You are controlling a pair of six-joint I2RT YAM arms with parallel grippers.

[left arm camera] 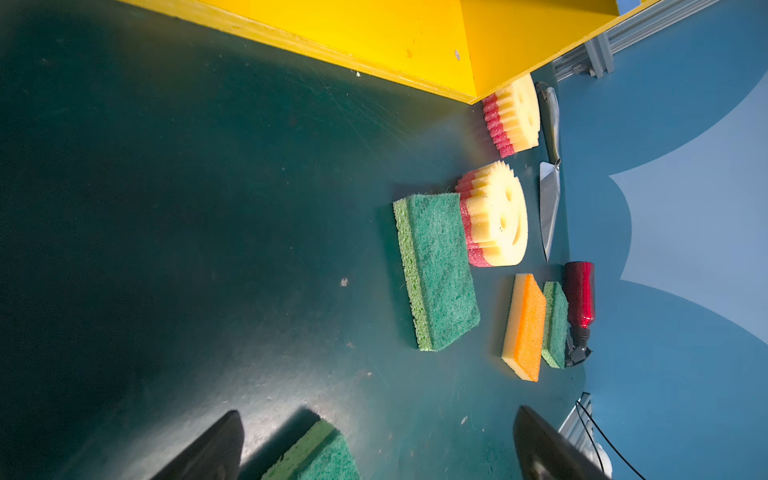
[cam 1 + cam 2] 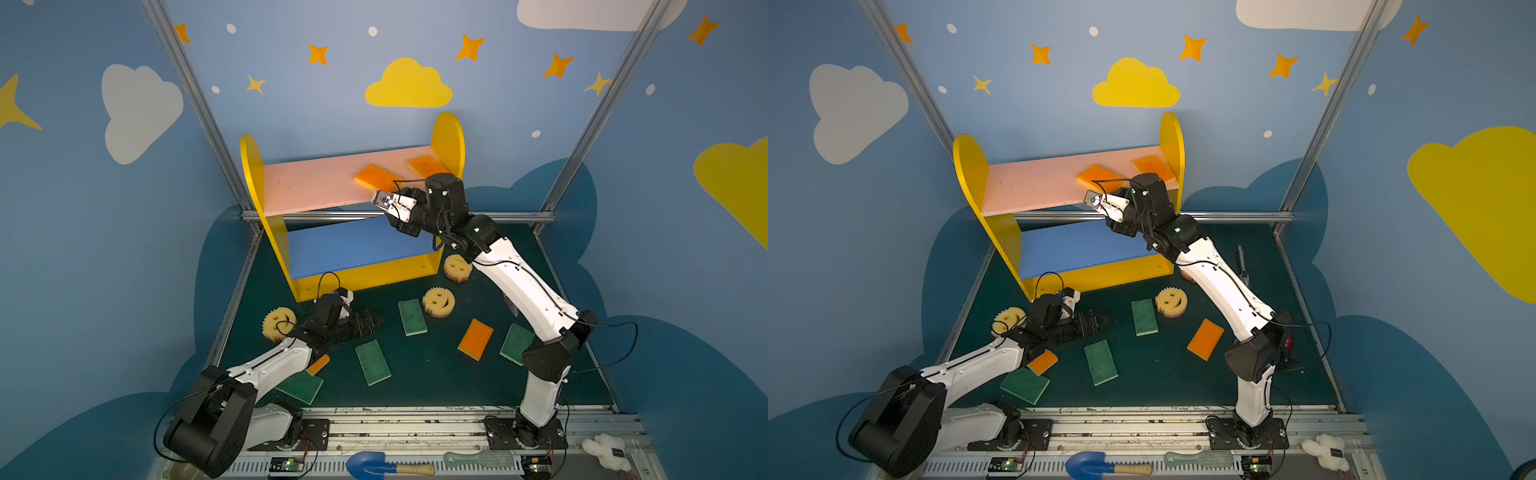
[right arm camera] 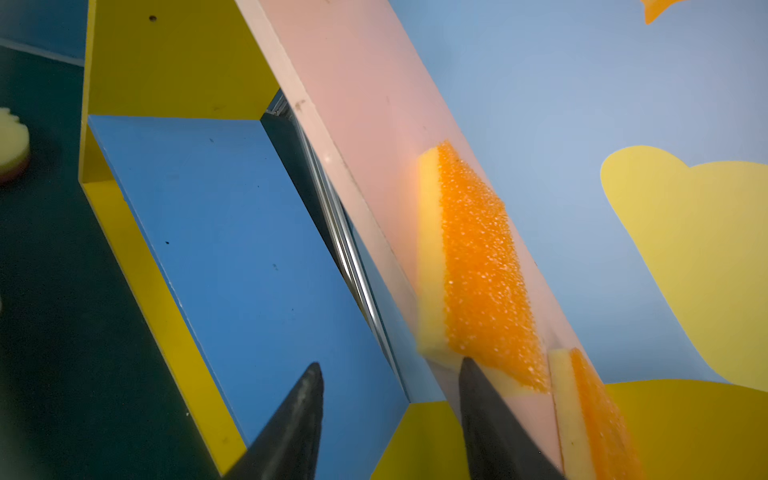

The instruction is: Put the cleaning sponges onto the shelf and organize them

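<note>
The shelf (image 2: 316, 187) (image 2: 1034, 183) stands at the back. Two orange-topped sponges (image 2: 376, 176) (image 2: 426, 164) lie on its pink board; the nearer one (image 3: 478, 266) is askew. My right gripper (image 2: 395, 220) (image 3: 390, 365) hovers at the board's front edge, open and holding nothing. One finger (image 3: 482, 407) is just short of that sponge. My left gripper (image 2: 365, 324) (image 1: 378, 415) hovers low over the table, wide open, with a green sponge (image 1: 316, 457) beside one finger. Green pads (image 2: 412, 317) (image 2: 372, 362), an orange pad (image 2: 476, 338) and smiley sponges (image 2: 437, 302) (image 2: 278, 322) lie on the table.
A red bottle (image 1: 579, 295) and a metal trowel (image 1: 548, 208) lie along the table's right edge. A blue shovel (image 2: 374, 465), a brush (image 2: 478, 459) and a white fluffy toy (image 2: 606, 451) sit on the front rail. Metal frame posts flank the shelf.
</note>
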